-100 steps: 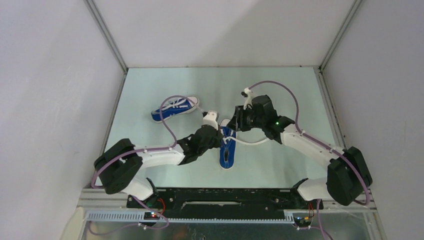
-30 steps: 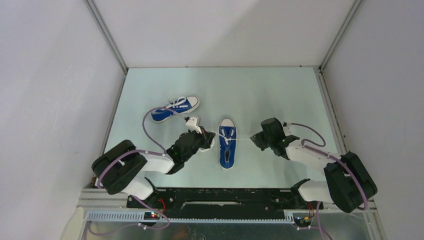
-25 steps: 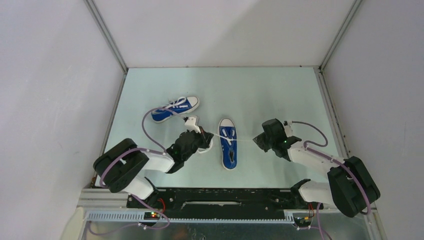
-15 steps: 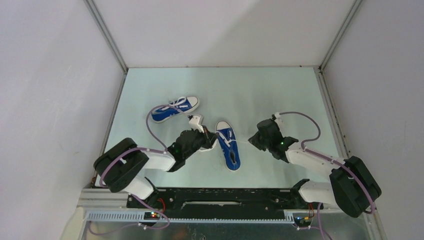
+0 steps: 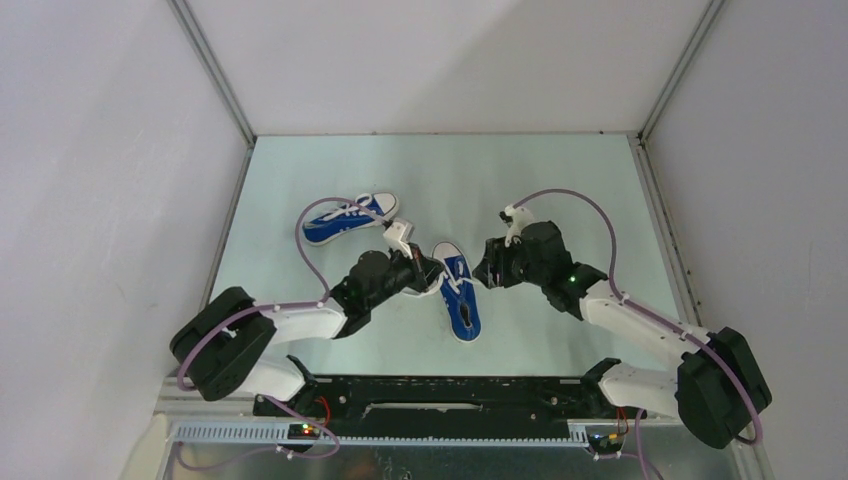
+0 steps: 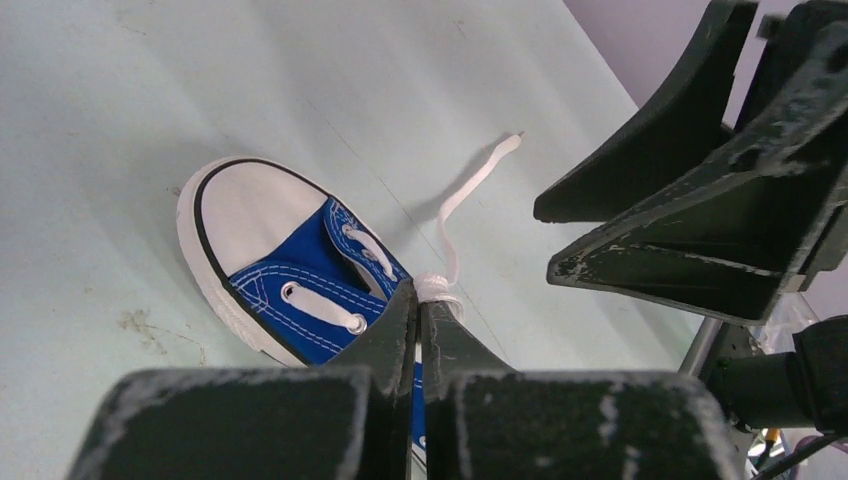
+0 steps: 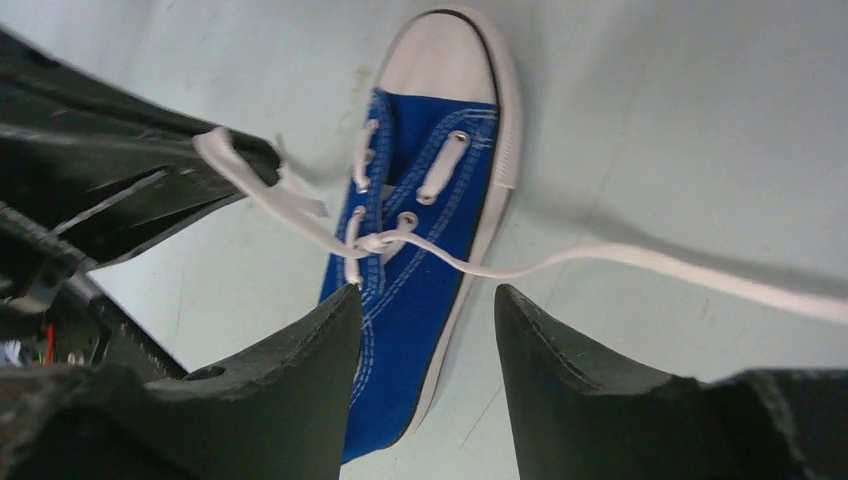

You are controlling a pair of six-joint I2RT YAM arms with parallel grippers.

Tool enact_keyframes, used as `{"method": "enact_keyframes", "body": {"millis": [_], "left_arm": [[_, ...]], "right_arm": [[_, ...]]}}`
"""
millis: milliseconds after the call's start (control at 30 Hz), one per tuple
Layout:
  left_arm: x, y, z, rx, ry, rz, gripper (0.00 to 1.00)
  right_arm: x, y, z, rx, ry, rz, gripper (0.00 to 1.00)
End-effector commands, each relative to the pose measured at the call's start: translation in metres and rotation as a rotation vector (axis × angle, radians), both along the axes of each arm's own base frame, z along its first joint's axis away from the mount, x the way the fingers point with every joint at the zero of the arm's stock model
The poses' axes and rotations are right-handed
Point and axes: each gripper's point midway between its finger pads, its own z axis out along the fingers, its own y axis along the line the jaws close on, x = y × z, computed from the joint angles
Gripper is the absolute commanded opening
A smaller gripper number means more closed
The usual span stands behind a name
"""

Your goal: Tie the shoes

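- Since half a second ago the right arm has swung in, bringing the right fingers (image 7: 310,370) closer to the near shoe (image 5: 462,303). The shoe itself lies as it did then, toe turned a little left, whereas a second ago it pointed straight away from the arms.
- Far shoe (image 5: 350,218): on the left part of the table (image 5: 560,180), lying crosswise with its white toe to the right, apart from both sets of fingers. The left arm's purple cable (image 5: 305,230) crosses it in the top view.
- Left fingers (image 6: 395,330): pressed together, pinching the white lace (image 7: 700,274) some way from its knot, at the near shoe's left side.
- Near shoe: flat on its sole near the middle of the table, between the two arms, white toe cap away from the bases and heel toward them.
- Lace: crossed in a single knot over the eyelets. One part rises to the left fingers, and the other trails loose across the table to the right.
- Right fingers: spread wide with nothing between them, just right of the shoe's toe end. The loose lace runs past their tips; whether it touches them I cannot tell.
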Motion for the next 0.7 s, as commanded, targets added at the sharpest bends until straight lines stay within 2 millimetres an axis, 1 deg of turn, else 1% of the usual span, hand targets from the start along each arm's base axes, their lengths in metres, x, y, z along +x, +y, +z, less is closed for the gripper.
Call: {"method": "enact_keyframes", "body": {"millis": [0,33,67,167,233,300,400,567,667], "left_arm": [[0.001,-0.003,0.021,-0.010,-0.051,-0.024,0.00],[0.001,-0.003,0.021,-0.007,-0.051,-0.025,0.00],[0.001,-0.003,0.023,-0.007,-0.054,-0.028,0.00],[0.000,-0.006,0.025,-0.007,-0.058,-0.044,0.00],[0.000,-0.007,0.024,-0.006,-0.057,-0.051,0.00],[-0.001,-0.009,0.025,-0.010,-0.059,-0.058,0.00],[-0.001,-0.011,0.026,-0.011,-0.067,-0.070,0.00],[-0.001,-0.011,0.025,-0.002,-0.077,-0.076,0.00],[-0.001,-0.012,0.024,0.002,-0.080,-0.080,0.00]], "right_arm": [[0.003,0.023,0.048,0.027,-0.184,0.248,0.56],[0.004,0.022,0.047,0.018,-0.183,0.254,0.57],[0.003,0.025,0.049,0.031,-0.188,0.282,0.58],[-0.010,0.040,0.060,0.069,-0.248,0.424,0.58],[-0.011,0.048,0.070,0.082,-0.304,0.491,0.57],[-0.009,0.055,0.074,0.083,-0.327,0.539,0.55],[-0.003,0.064,0.075,0.080,-0.327,0.580,0.50],[0.004,0.082,0.069,0.102,-0.283,0.620,0.40],[0.005,0.089,0.066,0.109,-0.266,0.641,0.38]]}}
